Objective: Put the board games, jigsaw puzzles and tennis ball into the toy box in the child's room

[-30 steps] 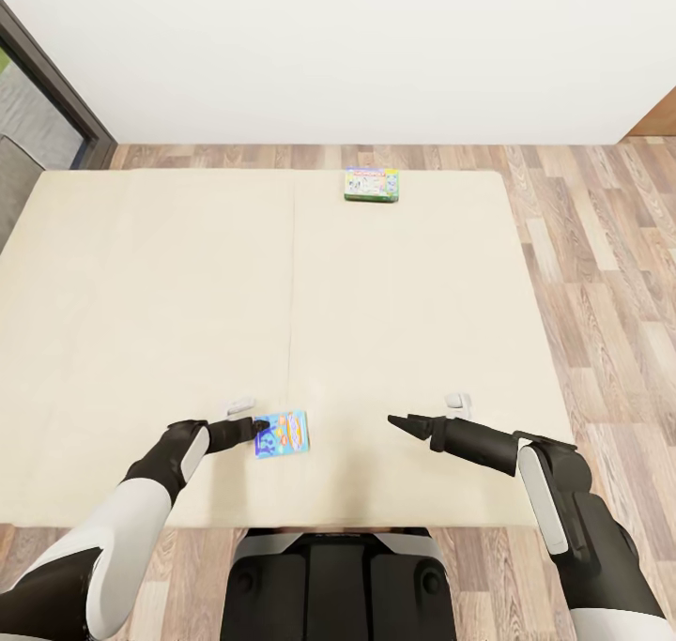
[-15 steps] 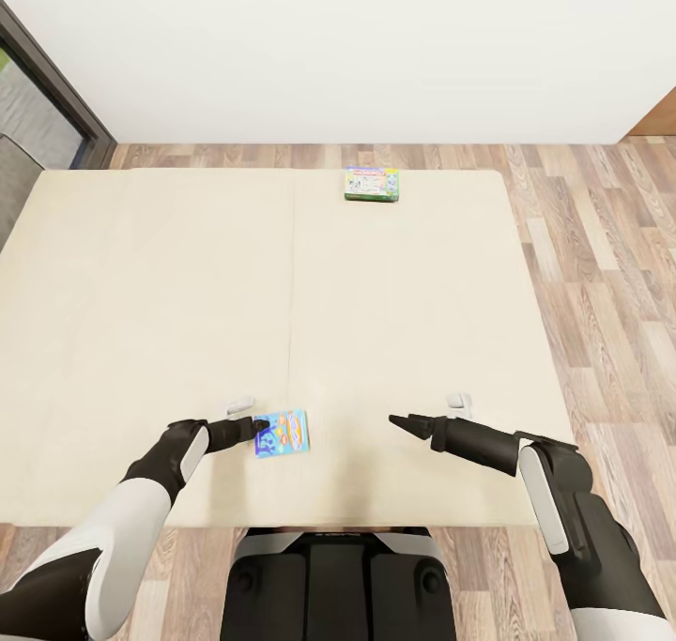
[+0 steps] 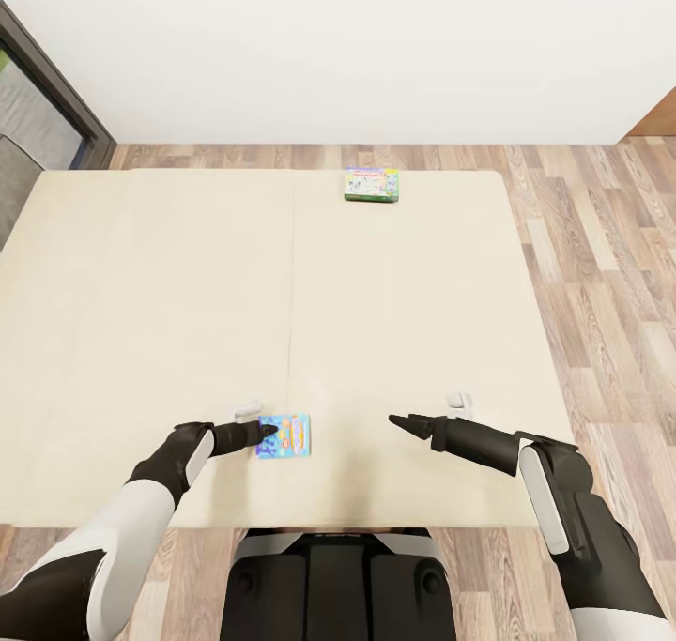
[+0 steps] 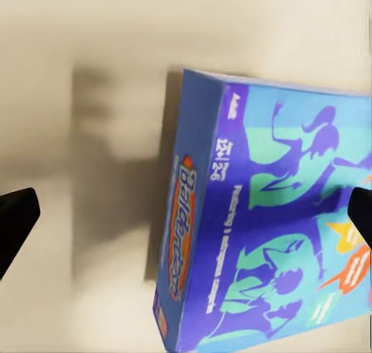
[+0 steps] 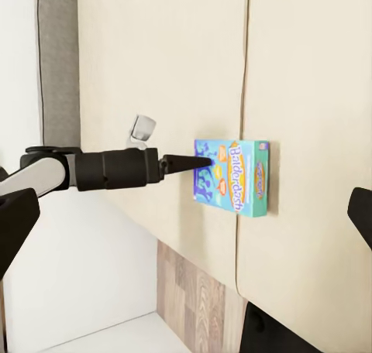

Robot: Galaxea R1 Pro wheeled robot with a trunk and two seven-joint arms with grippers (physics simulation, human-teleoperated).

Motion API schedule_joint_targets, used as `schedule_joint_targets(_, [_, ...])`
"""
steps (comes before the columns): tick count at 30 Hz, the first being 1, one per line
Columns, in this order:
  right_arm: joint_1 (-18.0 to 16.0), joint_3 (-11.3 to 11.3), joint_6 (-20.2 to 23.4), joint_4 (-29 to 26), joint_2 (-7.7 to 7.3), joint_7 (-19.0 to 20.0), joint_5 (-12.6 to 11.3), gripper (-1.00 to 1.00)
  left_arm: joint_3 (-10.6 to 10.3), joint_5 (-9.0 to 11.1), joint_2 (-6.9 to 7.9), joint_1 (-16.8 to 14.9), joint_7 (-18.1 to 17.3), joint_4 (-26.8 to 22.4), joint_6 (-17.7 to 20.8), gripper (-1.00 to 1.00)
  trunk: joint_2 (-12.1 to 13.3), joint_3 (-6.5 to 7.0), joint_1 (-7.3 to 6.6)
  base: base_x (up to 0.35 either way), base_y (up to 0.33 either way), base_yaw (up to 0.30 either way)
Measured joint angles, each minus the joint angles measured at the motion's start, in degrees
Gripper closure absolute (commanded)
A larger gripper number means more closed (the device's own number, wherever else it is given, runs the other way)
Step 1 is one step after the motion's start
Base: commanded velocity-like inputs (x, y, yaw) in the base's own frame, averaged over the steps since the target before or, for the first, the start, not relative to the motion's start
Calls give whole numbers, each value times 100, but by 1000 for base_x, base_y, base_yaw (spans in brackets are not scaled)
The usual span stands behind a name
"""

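Observation:
A blue board game [image 3: 285, 435] with purple and teal art lies flat on the beige bed [image 3: 404, 294] near its front edge. My left gripper [image 3: 270, 429] is open, its tips over the box's left edge. In the left wrist view the blue board game [image 4: 263, 237] sits between the two spread fingertips [image 4: 15, 221]. A green-edged board game [image 3: 372, 184] lies at the bed's far edge. My right gripper [image 3: 396, 422] hovers open and empty to the right of the blue box. The right wrist view shows the left gripper [image 5: 198, 162] above the blue board game [image 5: 232, 175].
Wood plank floor [image 3: 591, 247] runs along the bed's right side and behind it, up to a white wall [image 3: 357, 50]. A dark-framed window [image 3: 42, 106] stands at the far left. My base [image 3: 338, 575] is against the bed's front edge.
My left gripper has pushed a little to the right, its tips now over the blue board game's edge. The right arm and the green-edged box have not moved.

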Motion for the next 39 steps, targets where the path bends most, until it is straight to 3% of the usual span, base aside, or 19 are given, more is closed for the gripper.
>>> schedule_joint_targets(39, [1, -1, -8, -2, 1, -12, 2, -100, -6, -6, 2, 8, -36, 2, -3, -100, 0, 3, 0, 0, -62, 0])
